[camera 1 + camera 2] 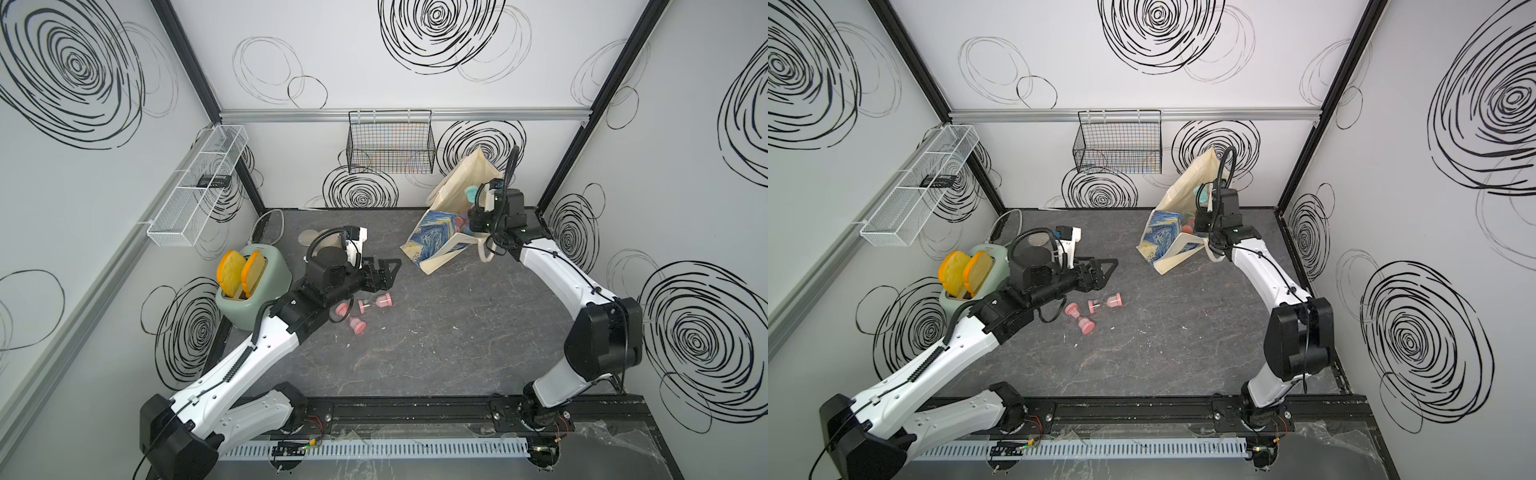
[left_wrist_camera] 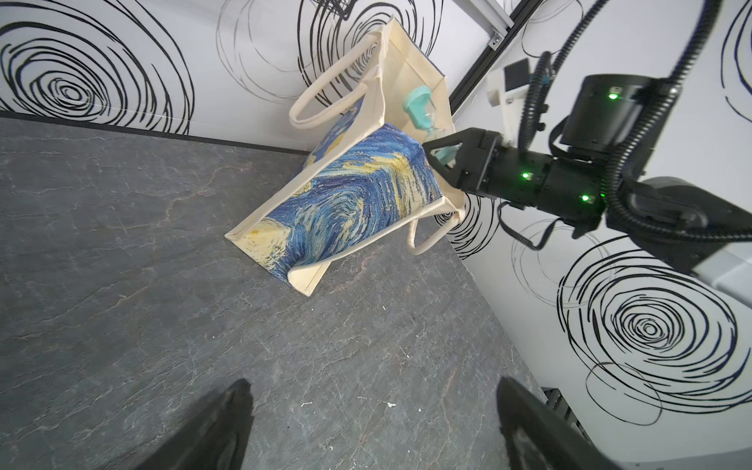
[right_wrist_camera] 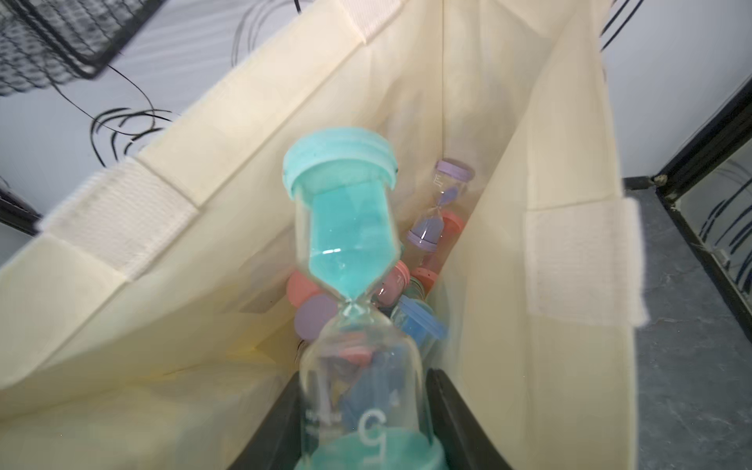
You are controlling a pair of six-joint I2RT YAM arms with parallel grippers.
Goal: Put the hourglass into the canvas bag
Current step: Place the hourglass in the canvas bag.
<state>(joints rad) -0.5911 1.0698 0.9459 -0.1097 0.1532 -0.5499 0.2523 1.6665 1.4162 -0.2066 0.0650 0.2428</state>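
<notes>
The right hand [image 3: 366, 423] is clenched on one end of the teal hourglass [image 3: 346, 228], a black finger on either side of its glass bulb. The hourglass points away from the hand into the open mouth of the canvas bag [image 3: 529, 162], its far bulb filled with teal sand. Deeper in the bag lie other timers, among them a purple hourglass [image 3: 439, 203] and a blue one [image 3: 419, 321].

In both top views the bag [image 1: 440, 237] [image 1: 1167, 237] leans tilted at about 1 o'clock on the bench [image 1: 436, 353], with the right arm reaching into it from 3 o'clock. The left wrist view shows the teal hourglass [image 2: 419, 108] just inside the bag's rim.

The left hand [image 1: 384, 272] is released, and its fingers [image 2: 228, 423] stand wide apart over bare bench. Just beside it, towards 9 o'clock from the bench's middle, two pink hourglasses [image 1: 376, 302] [image 1: 351, 318] lie on their sides. A green toaster [image 1: 257, 291] sits at 9 o'clock, and a black wire basket [image 1: 390, 141] hangs at 12 o'clock.
</notes>
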